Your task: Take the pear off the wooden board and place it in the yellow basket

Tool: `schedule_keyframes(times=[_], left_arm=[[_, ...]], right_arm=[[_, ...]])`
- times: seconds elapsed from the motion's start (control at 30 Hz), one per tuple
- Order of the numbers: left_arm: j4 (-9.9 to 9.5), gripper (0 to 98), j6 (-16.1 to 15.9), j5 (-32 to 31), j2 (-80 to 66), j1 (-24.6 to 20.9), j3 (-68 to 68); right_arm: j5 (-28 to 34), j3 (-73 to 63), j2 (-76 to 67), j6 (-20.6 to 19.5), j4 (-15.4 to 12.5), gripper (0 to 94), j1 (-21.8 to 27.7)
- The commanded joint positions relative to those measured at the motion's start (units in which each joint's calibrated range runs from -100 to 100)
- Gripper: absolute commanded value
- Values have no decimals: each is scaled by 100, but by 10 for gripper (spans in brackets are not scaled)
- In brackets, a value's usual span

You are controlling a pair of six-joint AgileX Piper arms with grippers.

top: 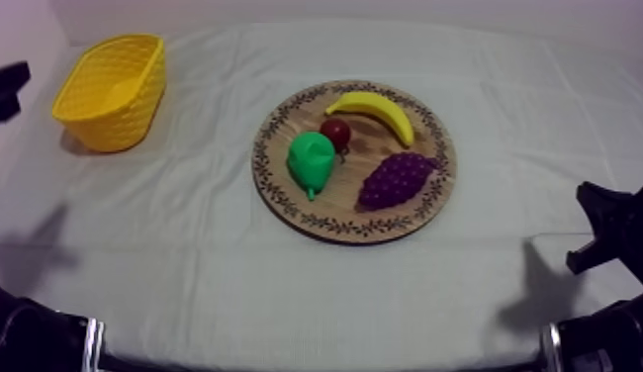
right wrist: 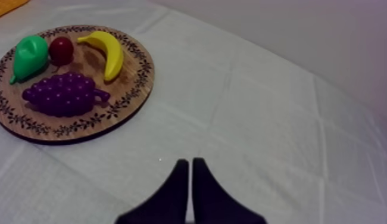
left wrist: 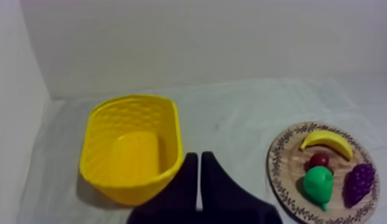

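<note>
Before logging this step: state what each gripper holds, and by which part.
Nothing is held. Left gripper and right gripper are shut on nothing; the pear lies on the wooden board.

The pear (top: 311, 161) looks smooth, glossy plastic; the board (top: 340, 205) is matt wood with grain; the basket (top: 118, 124) latticed plastic; the cloth (top: 236, 282) creased, matt.

Dim, soft light leaves faint shadows beside the yellow basket (top: 137, 111).
</note>
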Motion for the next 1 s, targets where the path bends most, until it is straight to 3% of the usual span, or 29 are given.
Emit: schedule_keyframes(times=[0.0, 0.4, 0.7, 0.97], left_arm=[[3, 0, 26, 433, 603, 50, -1330], [-72, 0, 486, 1755, 2212, 604, -3217], [-438, 0, 1151, 2389, 3242, 1333, -3650], [-472, 0, 1519, 2730, 3964, 1698, -3690]], right_arm=[[0, -1, -1, 0, 0, 5, 3], [0, -1, -1, 0, 0, 5, 3], [0, -1, -1, 0, 0, 5, 3], [0, -1, -1, 0, 0, 5, 3]])
